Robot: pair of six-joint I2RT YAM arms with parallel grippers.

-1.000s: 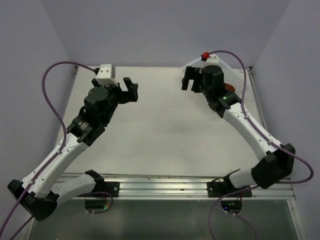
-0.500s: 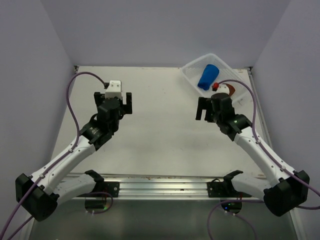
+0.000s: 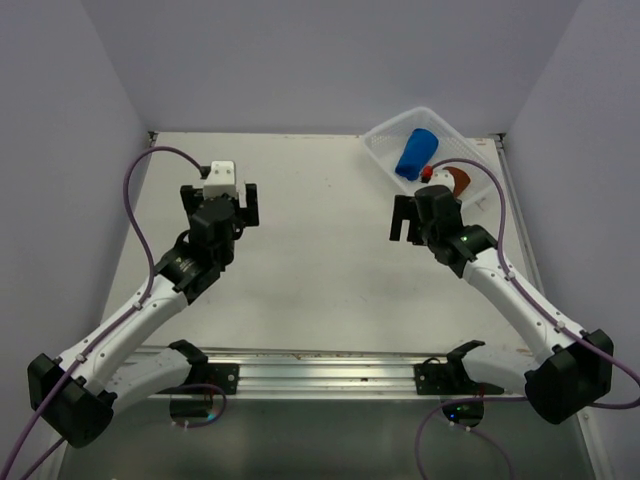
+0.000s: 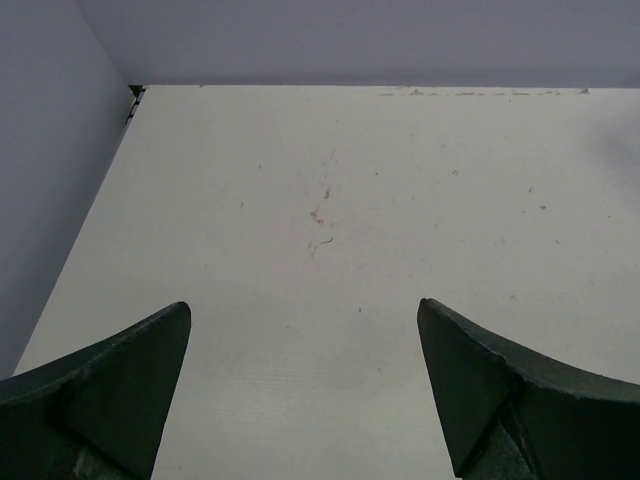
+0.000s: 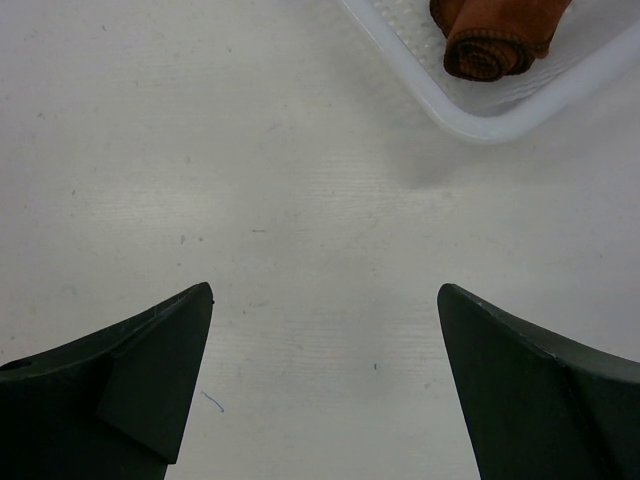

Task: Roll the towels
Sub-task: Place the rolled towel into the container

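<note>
Towels sit in neither tool: the left gripper (image 4: pixel 303 305) and right gripper (image 5: pixel 325 288) both gape wide, holding nothing, above the table (image 3: pixel 320 260). Just beyond the right one, far right, a white mesh basket (image 3: pixel 385 135) holds the rolled rust-brown towel (image 5: pixel 495 35) and rolled blue towel (image 3: pixel 416 153).

The table (image 3: pixel 320 270) was off-white, flecked with faint dark specks and scuffs. The blue towel (image 3: pixel 416 153) was a bright royal blue, plain and unpatterned. The brown towel (image 5: pixel 495 35) was rust-coloured, with darker bands showing at its coiled end. The basket (image 5: pixel 480 128) was white with a fine mesh pattern. The left arm (image 3: pixel 130 320) and right arm (image 3: pixel 510 290) were white with black joints. The left hand (image 4: pixel 305 400) and right hand (image 5: pixel 325 390) were near black. The cables (image 3: pixel 127 195) were purple and the walls (image 3: pixel 300 60) pale lilac-grey.
</note>
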